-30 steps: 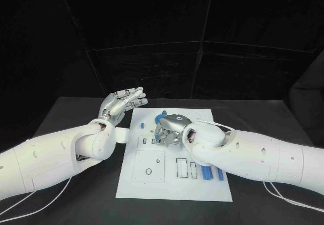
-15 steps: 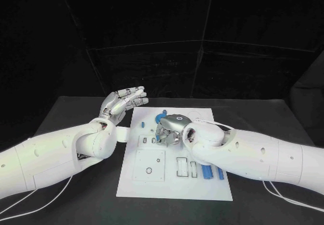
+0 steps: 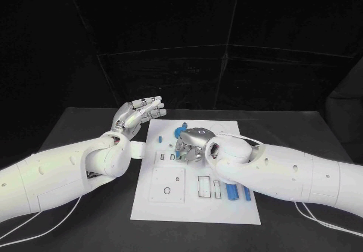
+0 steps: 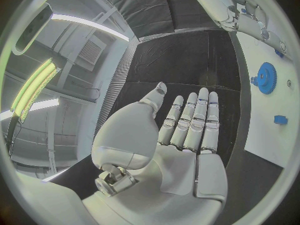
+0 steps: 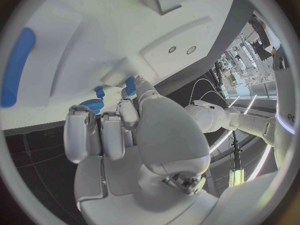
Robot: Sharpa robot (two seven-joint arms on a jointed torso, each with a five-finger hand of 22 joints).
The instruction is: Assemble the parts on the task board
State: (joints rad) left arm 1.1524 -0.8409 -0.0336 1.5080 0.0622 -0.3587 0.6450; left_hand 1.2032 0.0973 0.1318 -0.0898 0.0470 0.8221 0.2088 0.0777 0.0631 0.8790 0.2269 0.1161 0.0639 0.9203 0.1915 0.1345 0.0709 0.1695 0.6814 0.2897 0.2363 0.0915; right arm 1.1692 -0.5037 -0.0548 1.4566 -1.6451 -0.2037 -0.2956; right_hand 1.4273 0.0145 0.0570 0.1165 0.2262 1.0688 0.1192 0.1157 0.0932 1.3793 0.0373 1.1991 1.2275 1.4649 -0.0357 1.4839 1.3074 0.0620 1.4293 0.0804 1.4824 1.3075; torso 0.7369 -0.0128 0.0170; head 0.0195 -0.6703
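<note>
- Where the task board (image 3: 195,210) lies mid-tabletop, we find the right hand (image 3: 191,143) over its far half, fingers (image 5: 128,114) curled onto a blue part (image 5: 130,85).
- We note the left hand (image 3: 138,115) raised off the board's far-left corner, fingers (image 4: 190,120) straight, together, holding nothing.
- Blue pegs (image 3: 239,194) lie near the board's right edge.

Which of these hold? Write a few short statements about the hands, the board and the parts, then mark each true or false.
1. The left hand holds a blue part. False: it holds nothing, and its fingers are stretched out.
2. The right hand is over the board, fingers pointing down. True.
3. A blue gear lies on the board. True.
4. The board is black. False: it is white, and the table under it is black.
5. Every part is grey. False: the gear and the long parts are blue.
</note>
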